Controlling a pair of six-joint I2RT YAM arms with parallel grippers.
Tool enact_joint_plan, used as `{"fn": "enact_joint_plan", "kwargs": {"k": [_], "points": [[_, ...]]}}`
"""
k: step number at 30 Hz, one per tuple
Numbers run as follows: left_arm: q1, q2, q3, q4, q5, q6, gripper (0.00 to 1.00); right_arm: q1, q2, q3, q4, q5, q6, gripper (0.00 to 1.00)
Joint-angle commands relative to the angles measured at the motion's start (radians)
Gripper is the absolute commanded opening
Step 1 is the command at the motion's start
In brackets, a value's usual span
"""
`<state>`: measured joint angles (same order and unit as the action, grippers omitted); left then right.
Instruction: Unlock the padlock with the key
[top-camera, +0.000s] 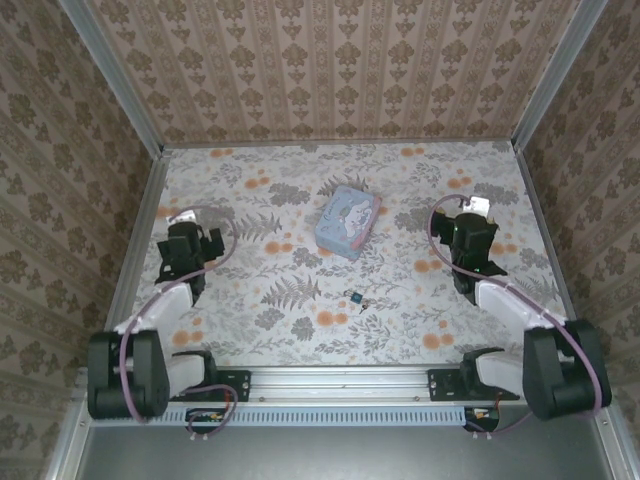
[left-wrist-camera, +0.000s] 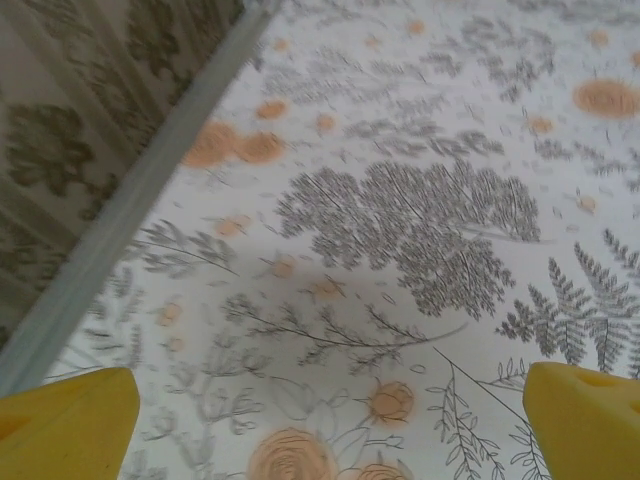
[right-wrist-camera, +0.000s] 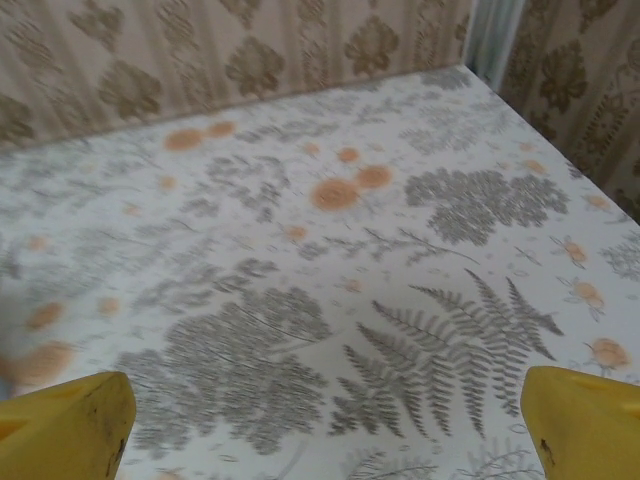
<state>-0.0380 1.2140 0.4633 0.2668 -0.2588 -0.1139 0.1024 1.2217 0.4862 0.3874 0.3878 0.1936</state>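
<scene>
Beneath my jaws spreads a pale surface (top-camera: 400, 330) printed with grey ferns and orange blooms. Ahead of them and to both sides rise walls (top-camera: 330, 70) of brown damask-striped paper, joined by silvery metal corner posts (top-camera: 110, 75). The light is soft and even.

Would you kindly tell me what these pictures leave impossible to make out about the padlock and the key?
padlock: too small in the top view to tell whether its shackle is open or shut.
key: a tiny speck beside the padlock; whether it is touching, inserted or apart cannot be told.
pastel tin: its lid print is too small to read in the top view.
</scene>
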Motion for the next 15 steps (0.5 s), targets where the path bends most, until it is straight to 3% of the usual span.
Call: {"fn": "enact_joint_plan", "kwargs": {"k": [1, 4, 8, 11, 15], "points": [[-0.034, 0.102, -0.023, 0.299, 0.059, 0.095, 1.0, -0.021, 0.092, -0.024, 0.196, -0.007, -0.101, 1.0], [-0.069, 0.165, -0.034, 0.387, 0.059, 0.178, 1.0, -0.04, 0.178, -0.1, 0.416, -0.061, -0.12, 1.0], [-0.037, 0.25, -0.075, 0.56, 0.128, 0.19, 1.0, -0.07, 0.326, -0.175, 0.681, -0.204, -0.136, 1.0], [-0.01, 0.336, -0.066, 0.636, 0.164, 0.179, 1.0, -0.086, 0.309, -0.123, 0.555, -0.318, -0.158, 0.99], [0.02, 0.322, -0.05, 0.568, 0.22, 0.153, 1.0, -0.102, 0.32, -0.092, 0.509, -0.33, -0.138, 0.99]]}}
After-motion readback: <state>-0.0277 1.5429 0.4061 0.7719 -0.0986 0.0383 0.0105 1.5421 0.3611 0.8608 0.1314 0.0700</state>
